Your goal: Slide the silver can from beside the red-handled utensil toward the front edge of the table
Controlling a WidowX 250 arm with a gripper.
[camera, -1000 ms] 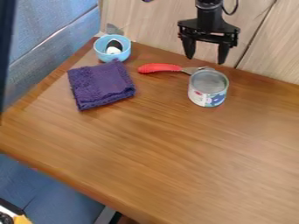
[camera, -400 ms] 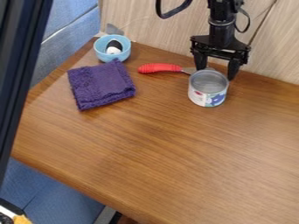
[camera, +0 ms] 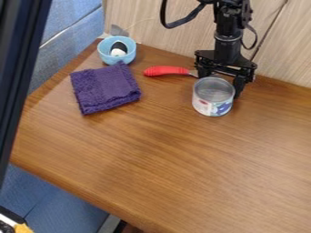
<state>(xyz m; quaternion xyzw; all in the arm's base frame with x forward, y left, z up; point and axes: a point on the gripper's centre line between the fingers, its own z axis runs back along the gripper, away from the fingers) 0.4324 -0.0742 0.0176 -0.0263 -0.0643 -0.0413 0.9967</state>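
The can (camera: 208, 107) stands upright, right of upper centre; the cloth (camera: 106, 88) lies upper left. At the can's far side, the gripper (camera: 221, 85) is spread wide; an off-centre finger could tip the can or catch the red-handled tool (camera: 166, 70). Farther, upper left, sits the bowl (camera: 115, 59).

The light is bright and quite even, and the shadows are soft. A pale shine lies on the surface (camera: 261, 159) in front of the tool (camera: 224, 72), and the can (camera: 213, 106) near it shows grey reflections inside.
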